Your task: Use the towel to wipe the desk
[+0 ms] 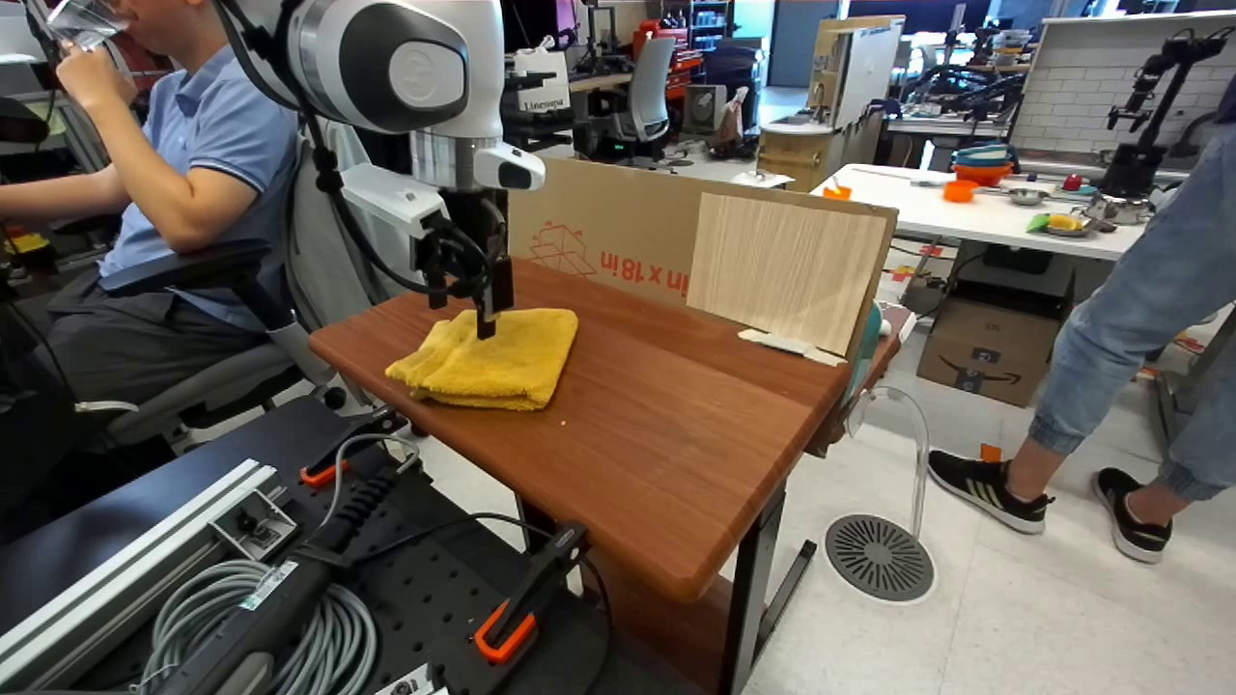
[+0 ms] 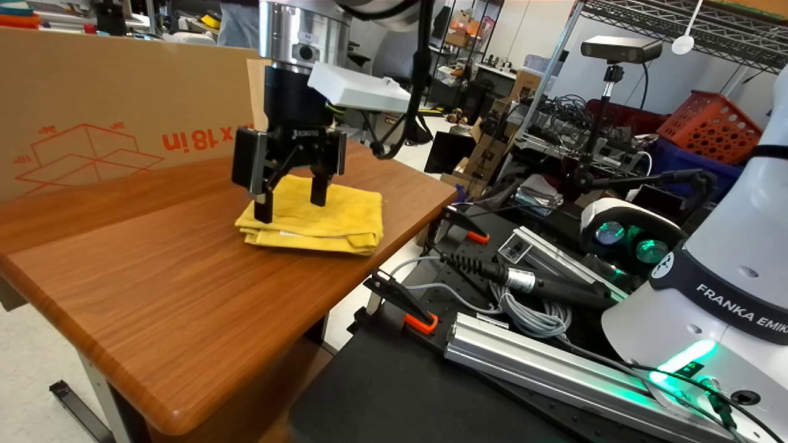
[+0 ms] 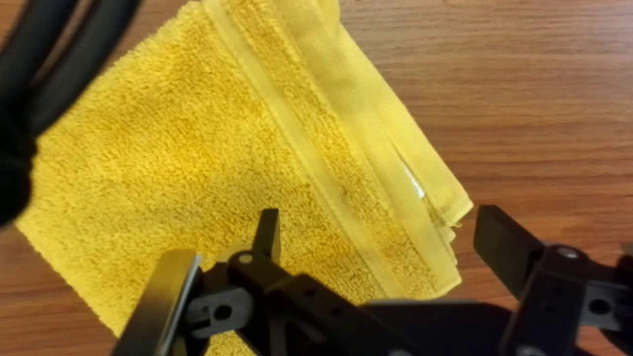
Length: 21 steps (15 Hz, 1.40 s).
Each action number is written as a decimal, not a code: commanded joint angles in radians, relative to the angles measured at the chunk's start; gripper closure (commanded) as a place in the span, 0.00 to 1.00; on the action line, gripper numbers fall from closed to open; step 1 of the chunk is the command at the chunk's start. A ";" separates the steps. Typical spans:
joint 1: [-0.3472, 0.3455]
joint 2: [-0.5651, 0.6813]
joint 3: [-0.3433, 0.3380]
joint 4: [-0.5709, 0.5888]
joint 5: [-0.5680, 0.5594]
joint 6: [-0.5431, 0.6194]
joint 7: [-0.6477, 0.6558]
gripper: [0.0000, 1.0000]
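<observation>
A yellow towel [image 1: 517, 362], folded into a thick pad, lies near one end of a brown desk [image 1: 666, 444]. The black gripper [image 2: 291, 202] points down over the towel, its fingers [image 2: 318, 191] apart — from where I stand, I can't tell whether they touch it. Cardboard [image 1: 637, 212] stands along one side of the desk — and near the end where the towel lies, a seated person [image 1: 198, 198] in a blue shirt [image 1: 241, 135] holds up a clear cup [image 1: 87, 23].
</observation>
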 commanded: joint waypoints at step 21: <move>0.176 0.303 -0.069 0.331 -0.050 0.135 0.306 0.00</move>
